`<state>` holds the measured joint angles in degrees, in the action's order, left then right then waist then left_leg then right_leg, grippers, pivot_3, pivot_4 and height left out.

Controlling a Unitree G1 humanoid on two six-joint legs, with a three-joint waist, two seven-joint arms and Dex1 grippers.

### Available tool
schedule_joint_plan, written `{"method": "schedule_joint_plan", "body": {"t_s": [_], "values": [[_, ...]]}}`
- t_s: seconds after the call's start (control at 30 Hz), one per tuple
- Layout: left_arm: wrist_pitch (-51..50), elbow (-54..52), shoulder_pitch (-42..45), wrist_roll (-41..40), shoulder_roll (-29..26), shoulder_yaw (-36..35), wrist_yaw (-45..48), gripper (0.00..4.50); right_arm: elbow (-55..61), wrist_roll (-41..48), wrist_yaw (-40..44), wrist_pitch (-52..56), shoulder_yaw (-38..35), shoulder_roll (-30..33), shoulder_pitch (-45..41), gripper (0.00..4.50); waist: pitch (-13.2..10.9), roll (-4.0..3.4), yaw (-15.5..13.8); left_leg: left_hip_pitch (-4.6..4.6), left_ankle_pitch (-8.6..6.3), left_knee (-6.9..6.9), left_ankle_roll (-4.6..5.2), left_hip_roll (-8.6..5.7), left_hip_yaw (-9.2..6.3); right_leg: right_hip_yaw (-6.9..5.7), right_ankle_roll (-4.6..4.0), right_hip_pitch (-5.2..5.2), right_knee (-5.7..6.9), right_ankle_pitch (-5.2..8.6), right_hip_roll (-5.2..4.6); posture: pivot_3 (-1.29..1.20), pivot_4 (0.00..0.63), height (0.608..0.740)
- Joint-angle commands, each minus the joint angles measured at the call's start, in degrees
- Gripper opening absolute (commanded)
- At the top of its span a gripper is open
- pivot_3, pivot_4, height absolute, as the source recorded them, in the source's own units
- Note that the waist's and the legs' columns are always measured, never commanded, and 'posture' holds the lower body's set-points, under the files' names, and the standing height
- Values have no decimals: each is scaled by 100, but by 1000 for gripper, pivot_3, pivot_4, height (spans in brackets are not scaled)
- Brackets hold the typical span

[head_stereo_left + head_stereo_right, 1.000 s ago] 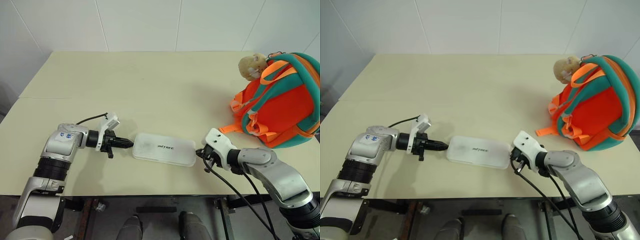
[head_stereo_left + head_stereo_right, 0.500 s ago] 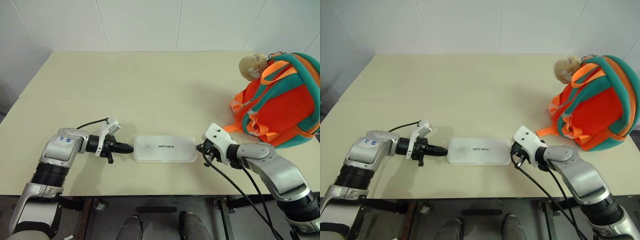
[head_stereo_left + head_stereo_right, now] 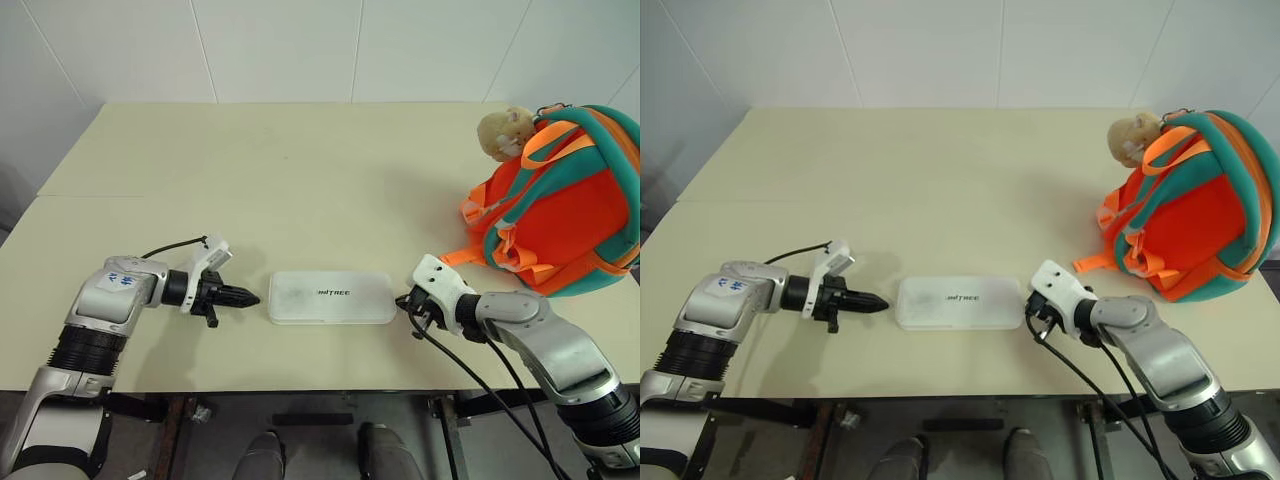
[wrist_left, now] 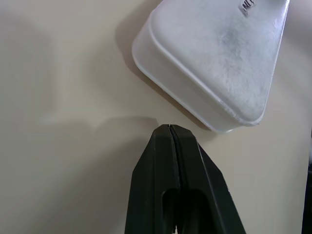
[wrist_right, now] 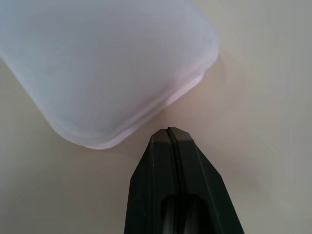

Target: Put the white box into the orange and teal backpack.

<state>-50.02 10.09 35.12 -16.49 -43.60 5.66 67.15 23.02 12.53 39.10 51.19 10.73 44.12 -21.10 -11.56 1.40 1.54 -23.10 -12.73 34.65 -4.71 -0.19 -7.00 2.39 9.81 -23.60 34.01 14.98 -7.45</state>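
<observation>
Jaws pressed together, clear of white box.

Backpack cut off at right

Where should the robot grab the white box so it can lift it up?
Probably at its two short ends, one gripper from each side. The white box lies flat on the table, long and low with rounded corners. The left gripper and right gripper, both shut, already point at those ends, each a little apart.
</observation>
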Motion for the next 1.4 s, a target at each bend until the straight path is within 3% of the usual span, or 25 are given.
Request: {"method": "schedule_joint_plan", "body": {"t_s": [0.03,0.1,0.2,0.53,0.57,0.8,1.1,1.4], "values": [[111,92,77,-150,-50,-313,-110,8,-57,-152,-53,-242,-283,182,47,5,0,0,0,0,0,0,0,0,0,0,0,0,0,0,0,0,150,740],[165,394,304,-116,60,-491,-386,393,-311,-342,-274,-460,-413,151,-74,0,0,0,1,1,0,0,0,0,0,0,0,1,-1,0,0,0,150,740],[-207,748,669,-287,223,-793,-697,1211,-498,-408,-324,-579,-528,134,-212,594,0,0,-1,-1,0,4,0,0,0,-1,0,0,-1,-2,0,0,150,740],[-2717,804,847,-1477,-25,-1075,-474,4377,-885,-582,-376,-1039,-559,-31,-378,3917,0,0,24,-1,-4,-4,4,0,-1,0,3,-4,9,-2,1,0,150,740],[-2864,815,842,-1550,-62,-1078,-470,4500,-895,-588,-373,-1054,-553,-40,-380,4308,0,0,22,-1,-5,-4,4,0,-1,0,3,-4,9,-2,1,0,150,740],[-4191,1617,1081,-2173,-30,-1475,-713,4500,-943,-637,-395,-1151,-539,-141,-372,4454,0,0,13,1,-4,-1,3,-1,-2,-1,3,-3,15,-2,1,0,150,740],[-4248,3011,1276,-3057,-70,-655,-1468,4500,-999,-731,-411,-1184,-545,-290,-388,4454,0,0,12,4,-3,-1,1,-1,-2,0,2,-4,18,-1,1,0,150,740],[-4248,3575,1413,-3386,336,-785,-2035,4500,-1083,-806,-433,-1182,-457,-463,-502,4454,0,0,-7,6,-2,2,-1,-3,-2,0,3,-1,19,-2,0,0,150,740]]}}
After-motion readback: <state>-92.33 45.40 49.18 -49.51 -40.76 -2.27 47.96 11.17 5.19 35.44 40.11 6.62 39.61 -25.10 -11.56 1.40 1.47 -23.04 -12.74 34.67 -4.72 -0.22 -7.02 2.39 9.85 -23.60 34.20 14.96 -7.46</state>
